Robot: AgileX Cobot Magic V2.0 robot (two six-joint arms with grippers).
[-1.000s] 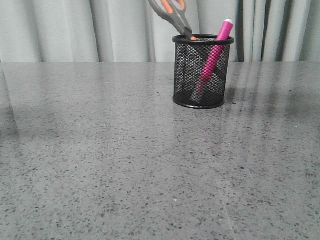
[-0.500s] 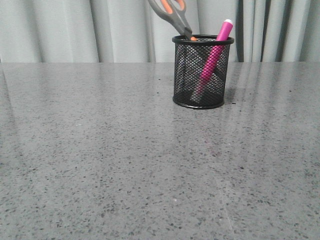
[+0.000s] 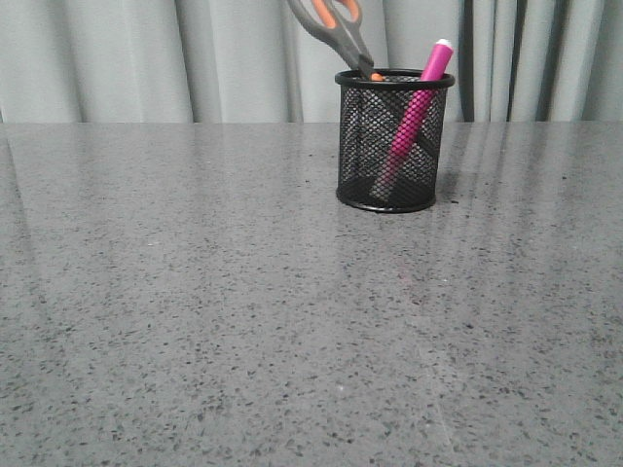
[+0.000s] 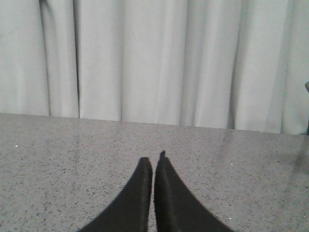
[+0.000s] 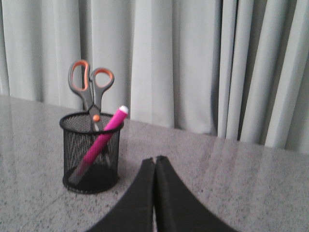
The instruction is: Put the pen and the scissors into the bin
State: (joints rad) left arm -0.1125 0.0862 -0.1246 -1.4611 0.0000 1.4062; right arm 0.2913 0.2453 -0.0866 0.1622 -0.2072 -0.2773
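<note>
The black wire-mesh bin stands upright on the grey table. Inside it leans the magenta pen, its white end above the rim. The scissors also stand in the bin, blades down, with the grey and orange handles sticking out above. Neither arm shows in the front view. In its wrist view my left gripper is shut with nothing between its fingers, away from the bin. My right gripper is shut and empty too, a short way from the bin.
The grey speckled tabletop stretches wide around the bin. Pale pleated curtains hang behind the table's far edge.
</note>
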